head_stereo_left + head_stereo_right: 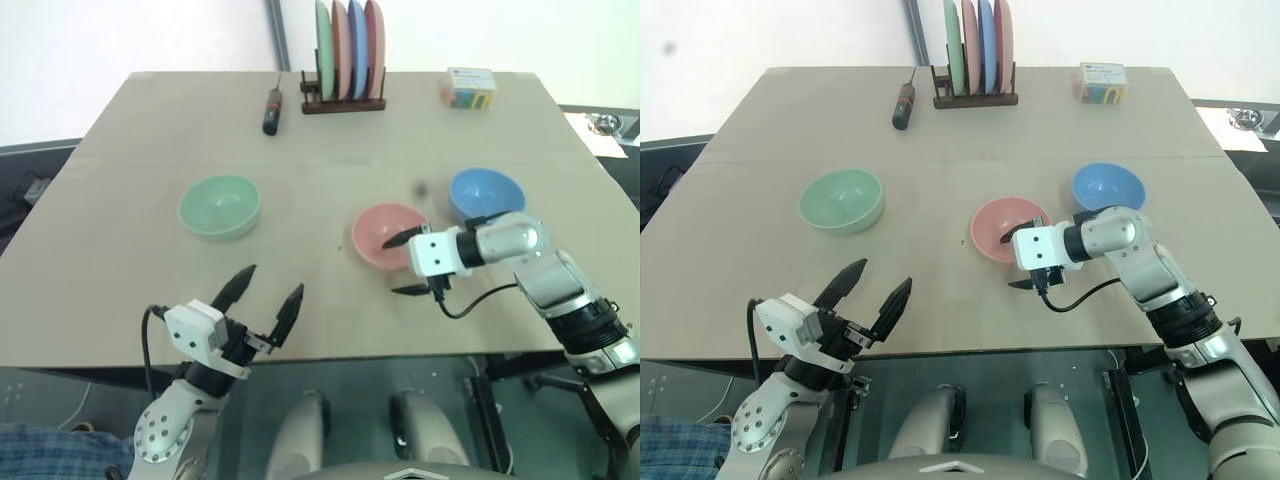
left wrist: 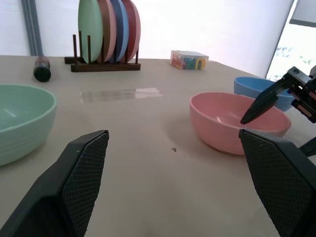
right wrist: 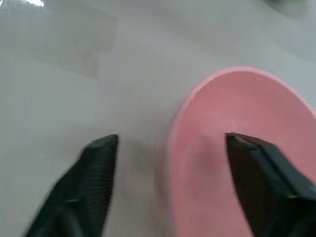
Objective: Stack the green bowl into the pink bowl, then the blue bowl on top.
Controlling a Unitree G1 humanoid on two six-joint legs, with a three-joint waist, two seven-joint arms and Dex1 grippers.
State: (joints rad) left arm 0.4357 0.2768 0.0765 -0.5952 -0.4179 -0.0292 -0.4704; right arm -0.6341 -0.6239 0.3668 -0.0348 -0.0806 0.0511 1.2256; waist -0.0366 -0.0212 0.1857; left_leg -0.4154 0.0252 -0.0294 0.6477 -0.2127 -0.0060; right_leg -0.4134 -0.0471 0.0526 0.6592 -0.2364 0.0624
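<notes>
Right tool (image 1: 409, 264) stands wide astride the pink bowl (image 1: 385, 233) rim, centre frame; left tool (image 1: 269, 296) wide, empty. Green bowl (image 1: 220, 206) unstacked; fetching it seems next.

The pink bowl (image 3: 237, 148) is blurred in the right wrist view and cut off at the picture's edge, with one black finger (image 3: 261, 177) covering part of its inside. In the left wrist view the green bowl (image 2: 19, 118) is cut by the frame. The print on the small box (image 1: 470, 87) near the table's far right corner is too small to read.
</notes>
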